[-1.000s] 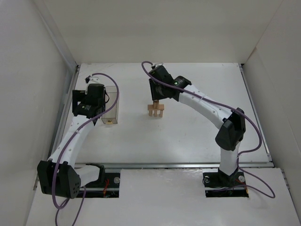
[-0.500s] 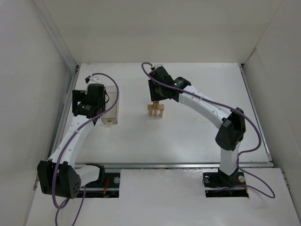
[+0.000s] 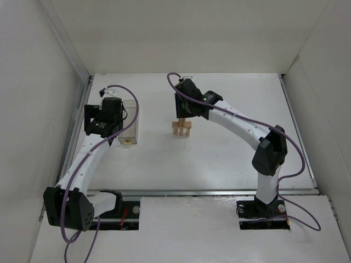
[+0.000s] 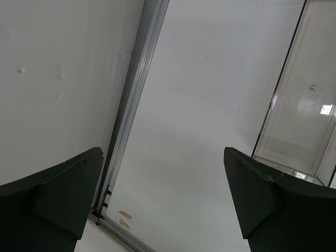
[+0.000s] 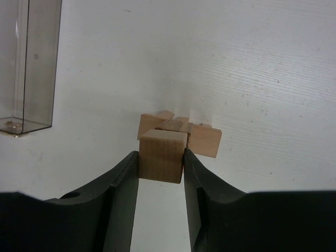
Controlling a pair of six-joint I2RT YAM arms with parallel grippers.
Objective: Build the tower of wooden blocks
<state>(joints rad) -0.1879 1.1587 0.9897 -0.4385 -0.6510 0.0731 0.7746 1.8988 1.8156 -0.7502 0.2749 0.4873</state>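
Right end effector [image 5: 161, 158] still grips block [image 5: 163, 147]

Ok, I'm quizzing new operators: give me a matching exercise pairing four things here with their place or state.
1 left gripper
2 small light-tan wooden cube
3 clear plastic rectangular box
4 stack of light-tan wooden blocks

a just below the right gripper
b open, holding nothing
c clamped in the right gripper
d standing left of the stack, beside the left gripper

Pairs: 1-b, 2-c, 3-d, 4-a.
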